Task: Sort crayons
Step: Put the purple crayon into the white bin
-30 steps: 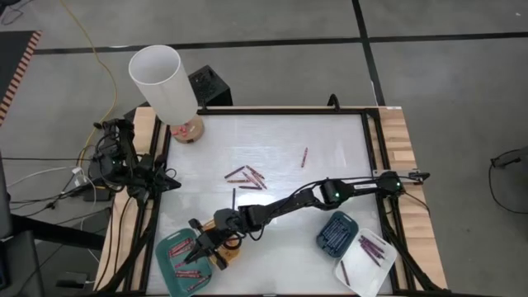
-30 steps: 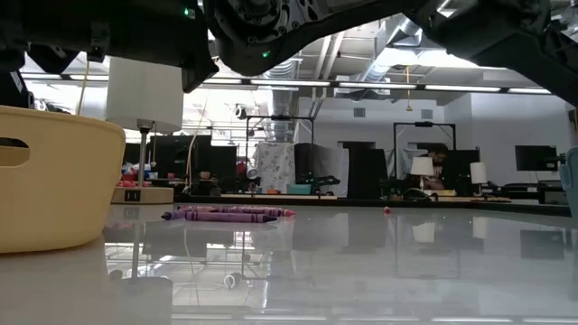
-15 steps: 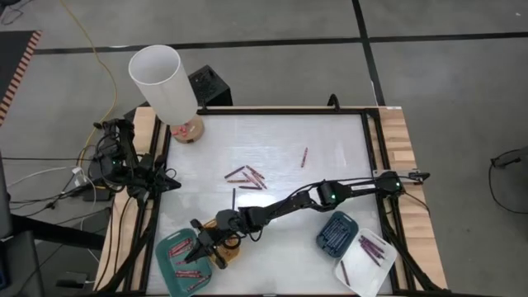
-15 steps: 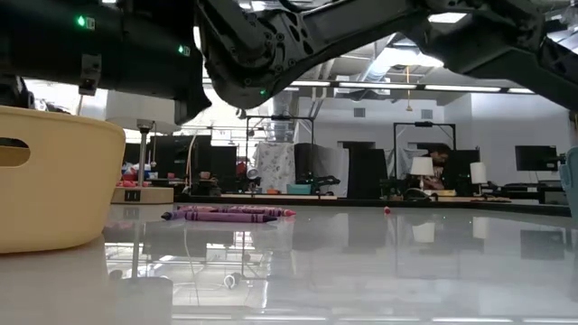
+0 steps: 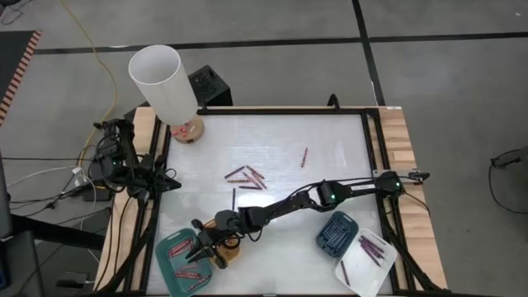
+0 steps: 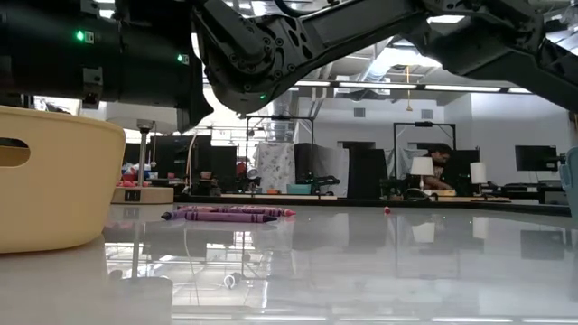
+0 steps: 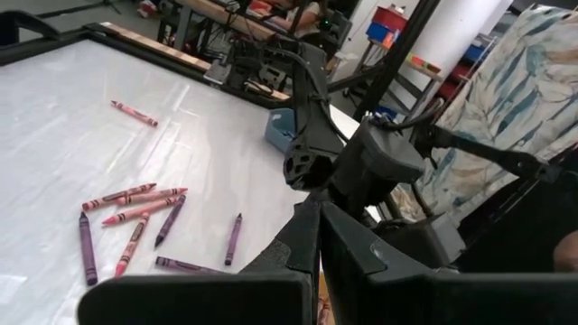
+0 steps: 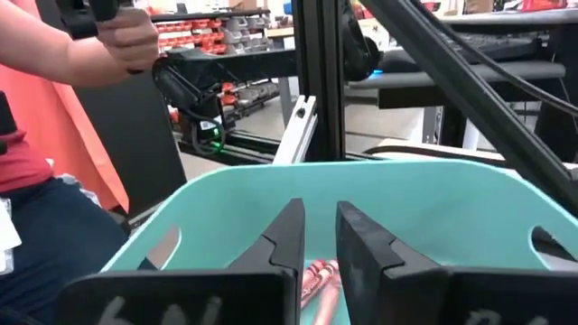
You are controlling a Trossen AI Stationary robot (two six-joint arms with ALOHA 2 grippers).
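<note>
My right gripper (image 5: pixel 196 252) reaches across the table and hangs over the teal tray (image 5: pixel 169 268) at the near left. Its fingers (image 8: pixel 293 236) stand a little apart with nothing between them. Red crayons (image 8: pixel 318 275) lie in the tray below it. Loose crayons lie flat mid-table: a cluster (image 5: pixel 246 176), one dark one (image 5: pixel 233 198) and one farther right (image 5: pixel 304 157); they also show in the left wrist view (image 7: pixel 135 203). My left gripper (image 5: pixel 172 183) waits at the table's left edge, shut and empty (image 7: pixel 318 257).
A yellow tray (image 5: pixel 227 254) stands right beside the teal one, under my right wrist. A dark-blue tray (image 5: pixel 337 233) and a white tray (image 5: pixel 363 262) holding crayons stand at the near right. A lamp with a white shade (image 5: pixel 162 82) stands at the far left corner.
My right arm has come a little lower over the teal tray.
</note>
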